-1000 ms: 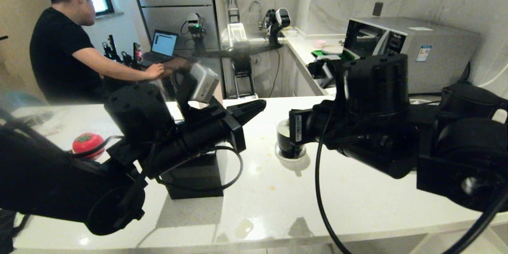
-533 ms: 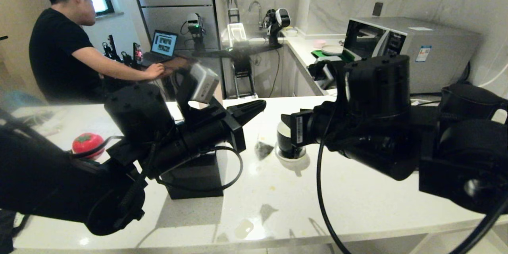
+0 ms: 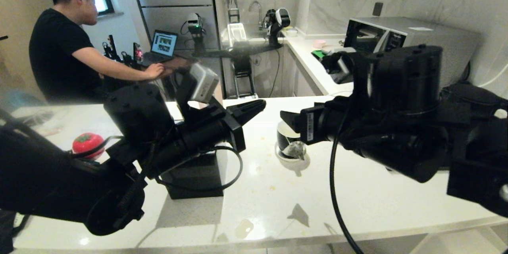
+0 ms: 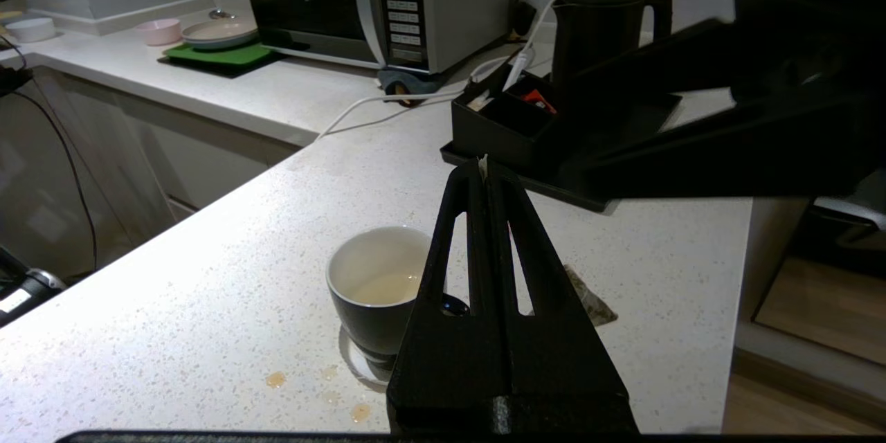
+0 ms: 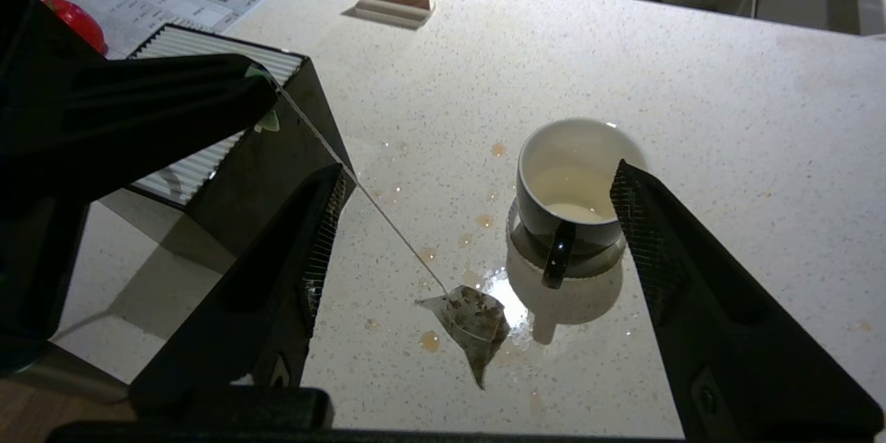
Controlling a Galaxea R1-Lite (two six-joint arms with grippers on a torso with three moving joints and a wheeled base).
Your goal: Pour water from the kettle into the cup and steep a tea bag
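A: Landmark = cup (image 5: 572, 188). Status?
B: Black outside, white inside, on a small white saucer (image 5: 520, 249) on the speckled white counter (image 5: 727, 118). Pale liquid in the bottom. Handle faces the R wrist cam.
A: Tea bag?
B: Tea bag (image 5: 472, 322), pyramid type, is outside the cup, hanging in the air on its string, well above the counter. Wet drips on the counter near the cup.
A: Who's got it?
B: Left gripper (image 4: 484, 169) is pinched together on the string (image 5: 360, 187) end, up and to the side of the cup. String runs taut-ish diag down to the bag.
A: Right gripper?
B: Right gripper (image 5: 477, 214) has fingers wide apart, nothing between them, hovering over the cup + bag; one finger (image 5: 657, 249) overlaps the cup rim in that view.
A: Kettle?
B: Kettle (image 4: 599, 28), matte black, stands well beyond the cup on a black tray (image 4: 623, 118), next to a black compartment box (image 4: 502, 128) w/ sachets. Microwave (image 4: 387, 7) farther back.
A: Other stuff?
B: Black box (image 5: 242, 131) near the cup, on the left gripper's side; red tomato-shaped thing (image 3: 88, 143) past that. Person (image 3: 63, 51) at a laptop (image 3: 162, 43), far behind the counter.
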